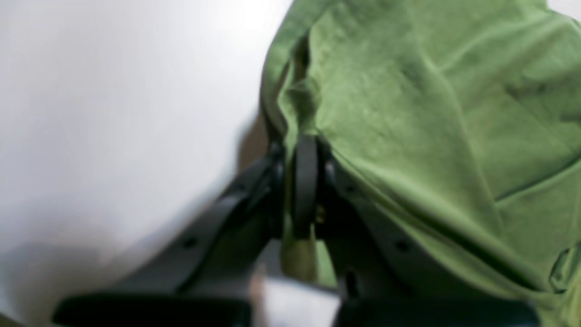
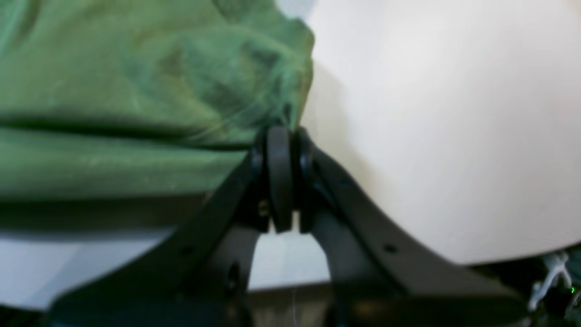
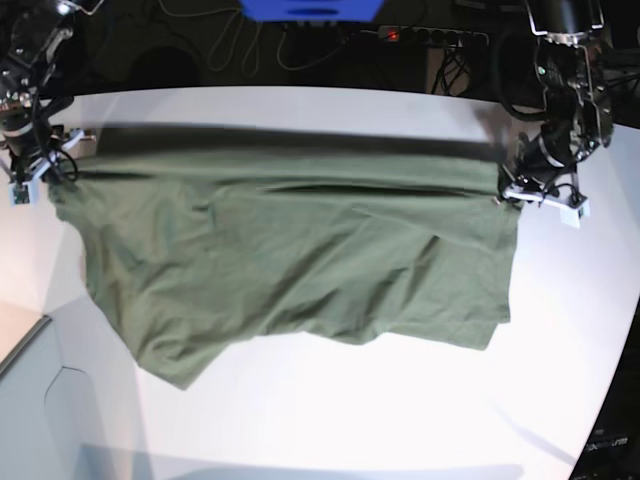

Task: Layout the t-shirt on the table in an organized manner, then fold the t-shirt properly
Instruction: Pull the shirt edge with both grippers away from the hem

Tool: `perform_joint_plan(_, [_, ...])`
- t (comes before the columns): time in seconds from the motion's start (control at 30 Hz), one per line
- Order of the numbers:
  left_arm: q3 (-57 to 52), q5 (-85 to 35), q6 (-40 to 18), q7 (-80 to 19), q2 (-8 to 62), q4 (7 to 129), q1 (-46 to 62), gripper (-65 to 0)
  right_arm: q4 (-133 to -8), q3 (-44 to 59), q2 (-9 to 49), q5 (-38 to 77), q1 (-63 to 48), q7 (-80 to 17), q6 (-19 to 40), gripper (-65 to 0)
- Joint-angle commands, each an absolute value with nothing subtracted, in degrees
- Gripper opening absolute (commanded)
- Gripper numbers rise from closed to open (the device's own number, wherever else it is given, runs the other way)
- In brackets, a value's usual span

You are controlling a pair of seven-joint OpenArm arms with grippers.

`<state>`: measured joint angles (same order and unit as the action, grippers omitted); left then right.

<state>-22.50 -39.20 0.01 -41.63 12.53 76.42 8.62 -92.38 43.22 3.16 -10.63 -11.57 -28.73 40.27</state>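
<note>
While both end effectors, left (image 3: 503,190) and right (image 3: 62,165), pinch its corners, the t-shirt (image 3: 300,270) stretches crosswise over the table (image 3: 400,420).

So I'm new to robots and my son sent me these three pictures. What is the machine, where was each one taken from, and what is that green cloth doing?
It is a robot with two arms working over a white table. The wide picture looks down on the whole scene; the two blurry close-ups come from cameras on the wrists. The green cloth is an olive t-shirt, stretched between the arms and draping onto the table. The left hand, on the right of the wide picture, is shut on one end of the shirt's upper edge, seen close up in its wrist view. The right hand is shut on the other end. No fold is made yet.
</note>
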Motion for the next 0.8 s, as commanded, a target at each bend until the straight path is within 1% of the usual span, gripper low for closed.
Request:
perform_joint_plan(0.0, [-22.8, -39.2, 0.0, -40.5, 13.5, 77.5, 8.0, -64.8, -93.6, 43.6, 4.1, -10.3, -12.2, -27.6, 40.0, -65.0])
perform_joint_plan(0.23, [-22.8, -39.2, 0.0, -40.6, 13.5, 79.8, 9.9, -64.8, -93.4, 43.6, 3.6, -4.3, -17.6, -27.6, 40.0, -65.0])
perform_joint_plan(0.43, [-22.8, -39.2, 0.0, -40.6, 13.5, 83.4, 12.5, -64.8, -93.2, 43.6, 2.6, -4.3, -17.8, -27.6, 40.0, -65.0])
perform_joint_plan(0.77, [-22.8, -39.2, 0.0, -40.5, 13.5, 82.9, 14.4, -64.6, -93.2, 43.3, 2.4, -4.0, -18.9, -27.6, 40.0, -65.0])
